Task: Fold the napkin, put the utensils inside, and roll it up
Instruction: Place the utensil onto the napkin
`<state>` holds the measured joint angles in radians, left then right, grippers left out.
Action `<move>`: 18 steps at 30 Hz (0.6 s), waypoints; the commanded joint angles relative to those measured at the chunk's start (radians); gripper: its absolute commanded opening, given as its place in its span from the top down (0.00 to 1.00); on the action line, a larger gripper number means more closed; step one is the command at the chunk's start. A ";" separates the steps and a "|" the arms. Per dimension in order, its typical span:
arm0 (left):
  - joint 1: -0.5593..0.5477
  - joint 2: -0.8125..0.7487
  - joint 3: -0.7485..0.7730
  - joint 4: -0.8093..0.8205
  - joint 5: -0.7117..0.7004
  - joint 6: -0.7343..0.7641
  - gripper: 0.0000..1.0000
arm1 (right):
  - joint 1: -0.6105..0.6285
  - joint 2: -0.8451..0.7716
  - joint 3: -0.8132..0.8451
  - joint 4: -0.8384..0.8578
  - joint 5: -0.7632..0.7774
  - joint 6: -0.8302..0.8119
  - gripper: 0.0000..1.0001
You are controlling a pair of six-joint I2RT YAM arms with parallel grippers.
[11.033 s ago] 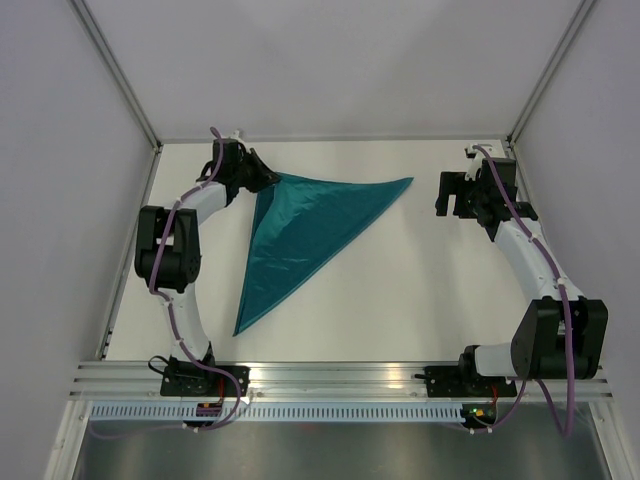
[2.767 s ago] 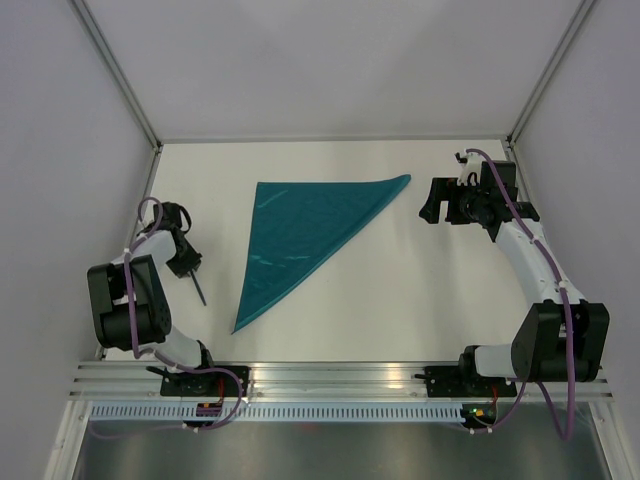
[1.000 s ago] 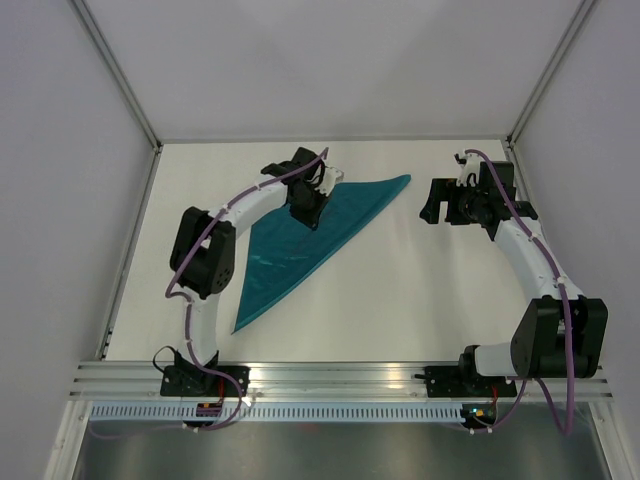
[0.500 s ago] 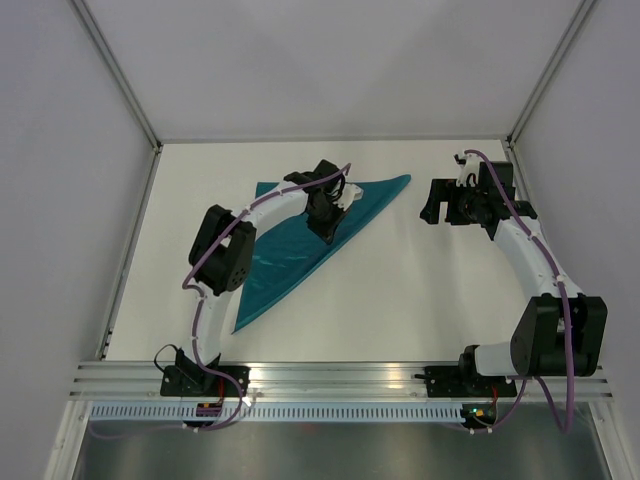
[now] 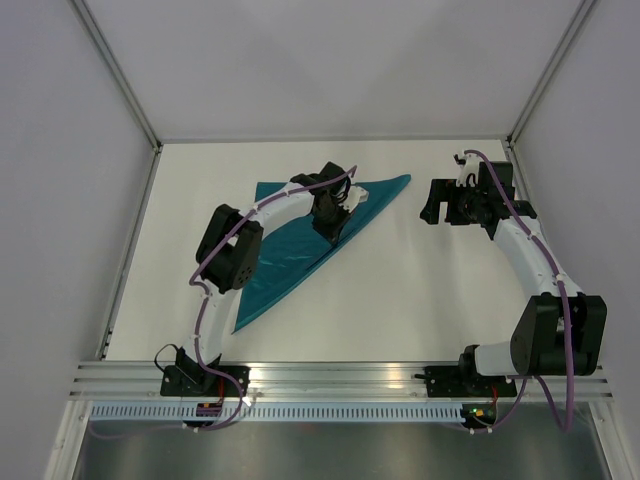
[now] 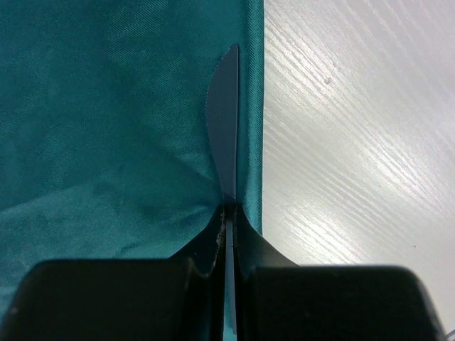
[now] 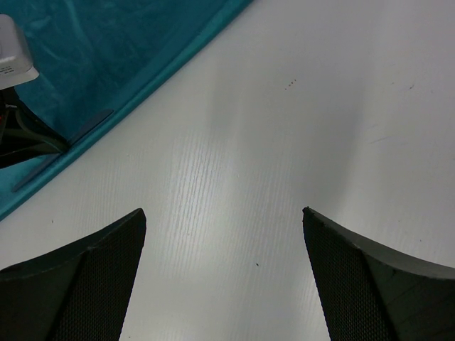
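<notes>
My left arm has swung in from the 9 o'clock side of the table [image 5: 400, 290] and now reaches over the napkin [image 5: 268, 275]. The cloth itself now lies flat at the corner my left hand held up before. It lies as a folded triangle left of centre, with corners toward 11, 1 and 7 o'clock.

My left hand [image 5: 329, 224] sits over the long edge that runs from the 1 o'clock corner to the 7 o'clock corner, in its upper half. It is clamped tight on a thin dark blade, which I take for a knife [image 6: 226, 121]. In the wrist view the blade lies on the teal cloth, just inside and parallel to the hem.

My right hand [image 5: 432, 205] hangs at about 2 o'clock with its fingers spread wide and nothing between them. It is near the napkin's 1 o'clock tip but not touching it.

As I judge it, the fold is done and the first utensil is down in place but not yet let go. I see no other utensils in any view, so I cannot tell how many remain. Rolling the cloth around them is all still ahead.
</notes>
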<state>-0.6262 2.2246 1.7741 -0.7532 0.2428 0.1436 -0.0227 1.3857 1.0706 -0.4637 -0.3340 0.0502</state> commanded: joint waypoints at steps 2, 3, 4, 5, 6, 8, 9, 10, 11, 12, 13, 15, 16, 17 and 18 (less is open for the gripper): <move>-0.010 0.010 0.021 0.028 0.030 -0.030 0.98 | -0.003 0.001 0.031 0.004 0.024 0.000 0.05; -0.012 0.009 0.019 0.029 0.030 -0.032 0.98 | -0.003 0.001 0.031 0.005 0.026 0.000 0.05; -0.012 0.012 0.015 0.032 0.030 -0.035 0.98 | -0.003 -0.001 0.031 0.004 0.026 0.000 0.05; -0.012 0.015 0.013 0.034 0.030 -0.036 0.98 | -0.003 0.001 0.031 0.003 0.026 0.000 0.04; -0.012 0.015 0.012 0.035 0.032 -0.038 0.98 | -0.003 -0.001 0.031 0.003 0.026 0.002 0.05; -0.012 0.018 0.005 0.041 0.035 -0.042 0.98 | -0.003 0.001 0.031 0.004 0.026 0.000 0.05; -0.012 0.018 0.001 0.044 0.038 -0.044 0.98 | -0.003 0.003 0.031 0.003 0.026 0.000 0.05; -0.012 0.018 -0.007 0.048 0.042 -0.047 0.98 | -0.003 0.003 0.031 0.005 0.026 0.000 0.05; -0.012 0.018 -0.011 0.049 0.044 -0.047 0.98 | -0.002 0.003 0.031 0.004 0.026 0.000 0.05; -0.012 0.017 -0.021 0.054 0.046 -0.049 0.98 | -0.002 0.001 0.031 0.003 0.026 0.000 0.05; -0.012 0.015 -0.027 0.058 0.044 -0.050 0.98 | -0.003 0.001 0.031 0.003 0.026 0.000 0.05; -0.012 0.009 -0.038 0.067 0.047 -0.052 0.98 | -0.003 0.004 0.031 0.003 0.026 -0.001 0.04; -0.012 0.009 -0.047 0.069 0.044 -0.053 0.98 | -0.003 0.004 0.031 0.003 0.026 0.000 0.05; -0.012 0.006 -0.051 0.072 0.046 -0.053 0.98 | -0.003 0.006 0.031 0.003 0.026 0.002 0.05; -0.012 0.006 -0.057 0.075 0.049 -0.055 0.98 | -0.003 0.006 0.031 0.005 0.026 0.002 0.05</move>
<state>-0.6315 2.2318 1.7432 -0.7052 0.2703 0.1211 -0.0227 1.3872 1.0706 -0.4641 -0.3325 0.0483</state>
